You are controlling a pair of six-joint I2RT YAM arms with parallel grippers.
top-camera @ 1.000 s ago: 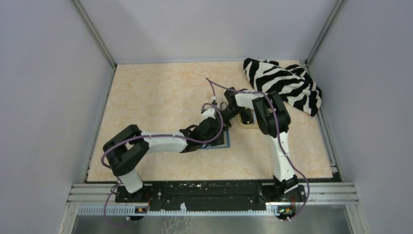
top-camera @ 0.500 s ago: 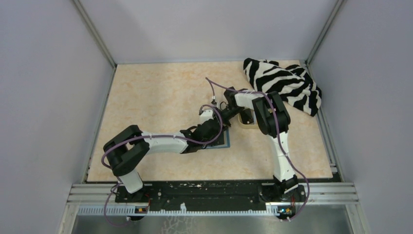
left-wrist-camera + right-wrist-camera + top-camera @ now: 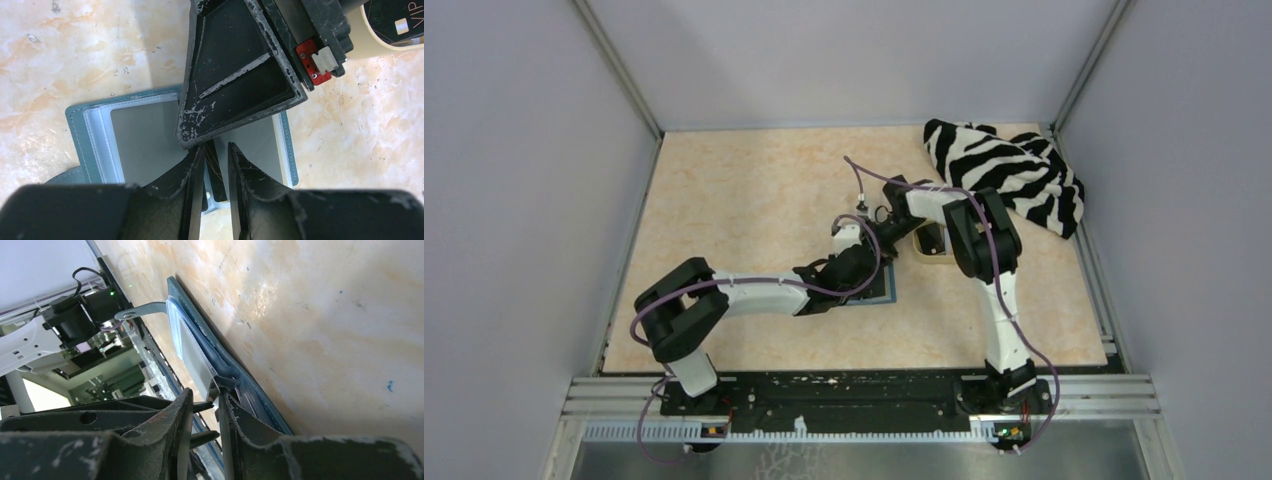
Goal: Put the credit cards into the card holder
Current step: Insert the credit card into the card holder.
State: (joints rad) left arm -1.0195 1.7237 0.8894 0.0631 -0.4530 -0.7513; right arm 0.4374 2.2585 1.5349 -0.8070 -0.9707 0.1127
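Observation:
The teal card holder (image 3: 140,140) lies open and flat on the table, its clear sleeves facing up. My left gripper (image 3: 216,150) hovers over its middle, jaws a narrow gap apart, and a black strip with thin gold lines (image 3: 216,172), seemingly a credit card, shows in that gap. My right gripper (image 3: 206,395) comes in from the opposite side, also slightly open. A lifted clear sleeve edge (image 3: 190,350) of the card holder (image 3: 260,400) rests at its fingertips. From above, both grippers meet over the card holder (image 3: 886,292). Another black credit card (image 3: 395,20) lies in the tan tray (image 3: 365,45).
The tan tray (image 3: 932,263) sits just right of the card holder, under the right arm. A zebra-striped cloth (image 3: 1009,170) is bunched in the back right corner. Walls close in the table on three sides.
Both arms stay over the card holder; only slight shifts of the wrists and the right arm's cable show.

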